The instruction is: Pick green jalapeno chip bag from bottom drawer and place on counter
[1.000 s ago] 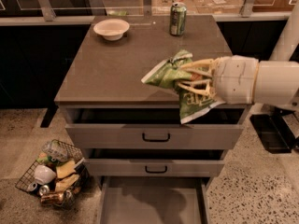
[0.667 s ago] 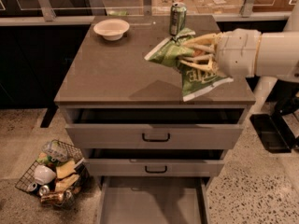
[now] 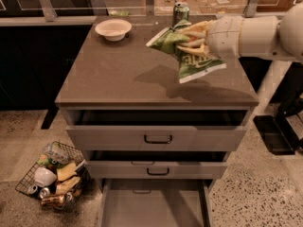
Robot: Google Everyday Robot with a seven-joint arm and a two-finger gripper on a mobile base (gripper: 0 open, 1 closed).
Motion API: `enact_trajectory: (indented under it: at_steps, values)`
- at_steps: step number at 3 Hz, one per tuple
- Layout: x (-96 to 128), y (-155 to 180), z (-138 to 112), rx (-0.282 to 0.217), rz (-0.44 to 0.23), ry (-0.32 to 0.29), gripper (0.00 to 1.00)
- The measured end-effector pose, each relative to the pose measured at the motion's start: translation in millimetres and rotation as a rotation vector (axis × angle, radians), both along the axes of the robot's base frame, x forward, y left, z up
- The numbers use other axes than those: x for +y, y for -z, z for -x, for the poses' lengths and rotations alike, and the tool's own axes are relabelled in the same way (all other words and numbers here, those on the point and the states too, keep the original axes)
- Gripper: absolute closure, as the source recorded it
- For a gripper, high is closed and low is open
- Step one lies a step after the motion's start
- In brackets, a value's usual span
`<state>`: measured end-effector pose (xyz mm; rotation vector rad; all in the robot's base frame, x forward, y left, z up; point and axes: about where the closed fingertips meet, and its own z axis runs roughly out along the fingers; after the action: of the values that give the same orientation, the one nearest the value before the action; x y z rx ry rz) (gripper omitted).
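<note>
The hand (image 3: 191, 40) is closed across the green jalapeno chip bag (image 3: 201, 64), which hangs just beneath it, clear of the tabletop (image 3: 118, 74) below, positioned for lowering. The bottom drawer (image 3: 151, 207), well below, stands open.

Jaws grip chip bag (image 3: 196, 64) abv counter (image 3: 113, 74), R side.

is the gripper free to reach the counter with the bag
Likely yes: the gripper holds the bag above bare counter; the bowl sits back left and the can farther back.
</note>
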<state>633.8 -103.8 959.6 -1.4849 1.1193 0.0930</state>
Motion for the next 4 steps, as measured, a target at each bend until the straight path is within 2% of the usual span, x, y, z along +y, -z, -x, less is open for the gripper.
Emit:
enact_trajectory:
  at_steps: [1, 2, 4]
  values:
    - [6, 20, -43, 0.022, -0.016, 0.001, 1.00]
    - [13, 16, -47, 0.017, -0.023, -0.007, 0.83]
    - [18, 18, -47, 0.019, -0.022, -0.015, 0.37]
